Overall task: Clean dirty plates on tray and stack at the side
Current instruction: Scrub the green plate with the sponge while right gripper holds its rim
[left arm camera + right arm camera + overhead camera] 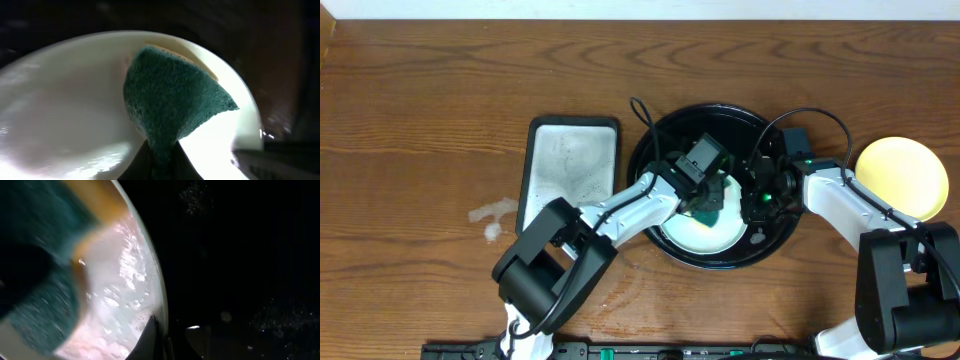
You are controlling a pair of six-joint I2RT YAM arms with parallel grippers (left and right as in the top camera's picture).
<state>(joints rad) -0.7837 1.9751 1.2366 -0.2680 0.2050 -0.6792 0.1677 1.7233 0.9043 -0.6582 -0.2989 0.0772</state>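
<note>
Pressing green sponge point(170, 105) onto pale mint-green plate point(705, 238), with left claw point(160, 160) pinched tight on sponge's narrow end. Plate lying inside black round tray point(655, 150), toward robot's side. Sitting at plate's right rim, right claw point(762, 200); impossible to tell whether clamped there or merely touching. Resting apart on table point(420, 100), right of tray, yellow plate point(902, 178). Left of tray, silver rectangular tray point(570, 165).
</note>
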